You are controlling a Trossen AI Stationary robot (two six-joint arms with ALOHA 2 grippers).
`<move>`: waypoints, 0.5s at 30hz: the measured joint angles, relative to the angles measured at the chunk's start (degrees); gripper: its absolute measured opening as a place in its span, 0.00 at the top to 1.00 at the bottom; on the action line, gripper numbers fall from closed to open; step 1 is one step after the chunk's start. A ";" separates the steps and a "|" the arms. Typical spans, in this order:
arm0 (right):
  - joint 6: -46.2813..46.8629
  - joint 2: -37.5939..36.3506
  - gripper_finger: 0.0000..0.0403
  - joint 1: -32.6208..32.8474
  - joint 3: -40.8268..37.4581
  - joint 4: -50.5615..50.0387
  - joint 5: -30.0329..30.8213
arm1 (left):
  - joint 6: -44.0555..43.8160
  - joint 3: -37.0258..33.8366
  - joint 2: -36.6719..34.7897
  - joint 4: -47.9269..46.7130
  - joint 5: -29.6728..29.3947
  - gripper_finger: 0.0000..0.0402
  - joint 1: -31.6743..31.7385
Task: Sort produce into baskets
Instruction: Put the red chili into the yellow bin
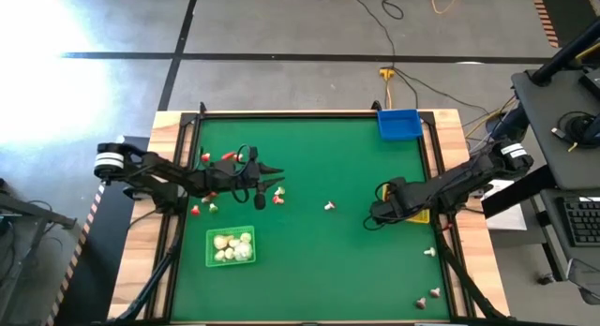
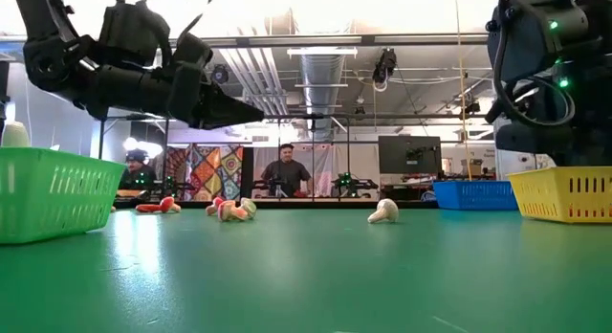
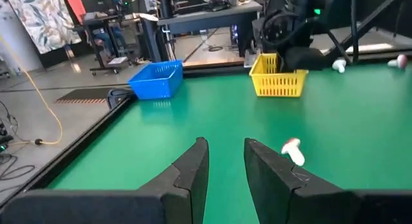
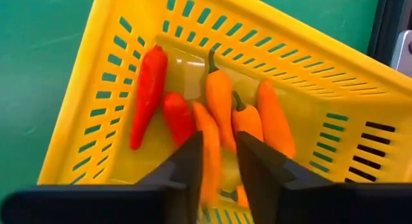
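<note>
The yellow basket [image 4: 212,89] holds several orange and red carrot-like sticks. My right gripper [image 4: 219,161] hangs over it near the table's right edge, pointing down, open. A blurred orange stick [image 4: 210,153] shows in the gap between its fingers. The green basket [image 1: 230,246], near the front left, holds whitish bulbs. The blue basket [image 1: 398,124] stands at the far edge. My left gripper [image 3: 225,161] is held level above the table's left half, open, with nothing between its fingers. A white-and-red piece [image 3: 293,150] lies on the mat beyond it. My right gripper comes from above over the yellow basket, and the orange stick [image 4: 207,143] lies along the gap between its fingers. Whether the fingers touch it cannot be told.
Loose produce lies under and around the left arm [image 1: 208,158] [image 1: 278,191]. One piece lies mid-table [image 1: 329,206], and a few lie near the front right corner [image 1: 429,252] [image 1: 434,291]. A wooden frame [image 1: 450,176] rims the green mat. People sit at desks beyond the far edge [image 2: 285,170].
</note>
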 joint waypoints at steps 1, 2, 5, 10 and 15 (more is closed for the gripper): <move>-0.37 -0.01 0.73 0.00 0.00 0.05 -0.12 | -0.61 -0.07 -0.31 0.00 -0.66 0.79 0.06; -0.66 -0.04 0.70 0.00 0.13 -0.04 -0.49 | -1.18 -0.26 -0.77 0.00 -2.29 0.79 0.04; -2.06 -0.57 0.61 0.00 2.28 -1.58 -0.88 | -1.64 -2.53 -3.28 -0.05 -10.30 0.79 0.11; -7.74 -0.86 0.54 0.13 9.64 -5.25 7.01 | -2.34 -8.11 -12.68 -2.39 -24.69 0.79 0.20; -22.30 -0.32 0.53 0.13 17.65 -3.61 20.32 | -9.24 -5.68 -27.29 -26.11 -25.26 0.79 2.23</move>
